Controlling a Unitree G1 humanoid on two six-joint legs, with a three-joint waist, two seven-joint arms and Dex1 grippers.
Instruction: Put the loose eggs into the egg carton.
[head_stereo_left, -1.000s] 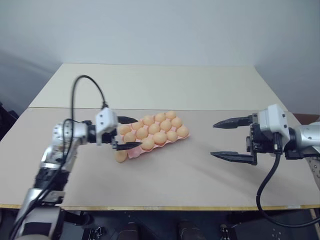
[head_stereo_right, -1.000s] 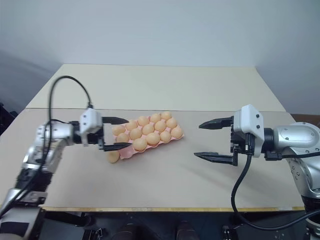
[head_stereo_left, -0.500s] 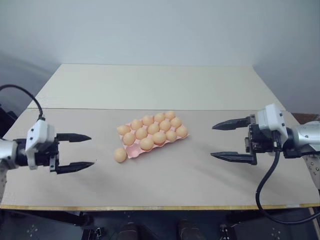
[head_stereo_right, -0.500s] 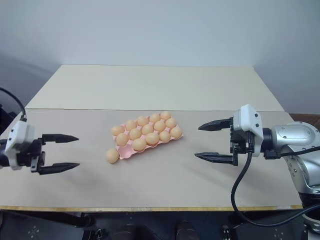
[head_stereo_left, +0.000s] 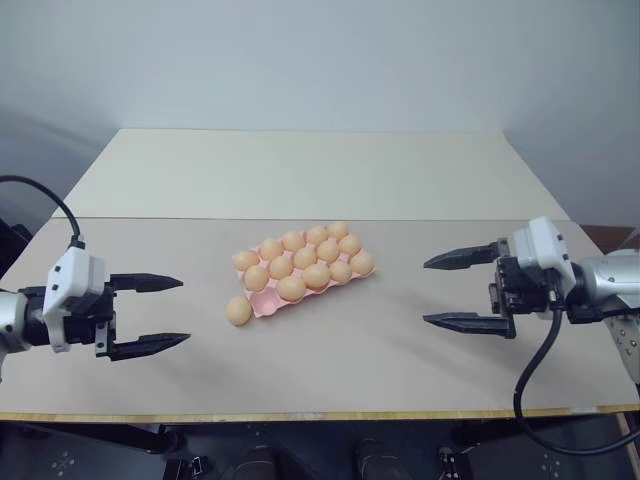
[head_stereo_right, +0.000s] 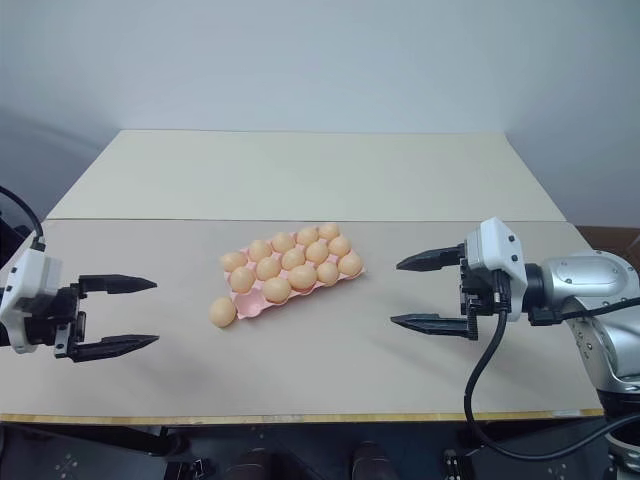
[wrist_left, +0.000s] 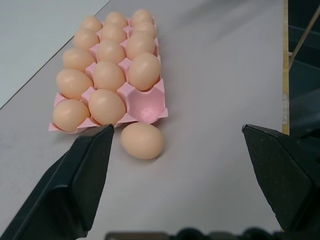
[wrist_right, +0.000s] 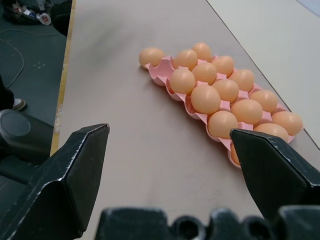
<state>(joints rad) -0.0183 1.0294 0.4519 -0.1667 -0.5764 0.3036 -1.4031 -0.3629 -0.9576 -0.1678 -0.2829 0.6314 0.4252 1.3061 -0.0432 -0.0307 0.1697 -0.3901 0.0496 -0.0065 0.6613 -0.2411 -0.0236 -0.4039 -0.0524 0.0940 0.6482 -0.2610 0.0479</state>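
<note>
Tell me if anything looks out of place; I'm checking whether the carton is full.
One egg lies loose on the table beside the egg carton's near corner, right by the one empty cup. The other cups each hold an egg.

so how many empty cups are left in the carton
1. The empty cup is at the corner of the egg carton nearest the left gripper, right beside the loose egg on the table. None look hidden.
</note>
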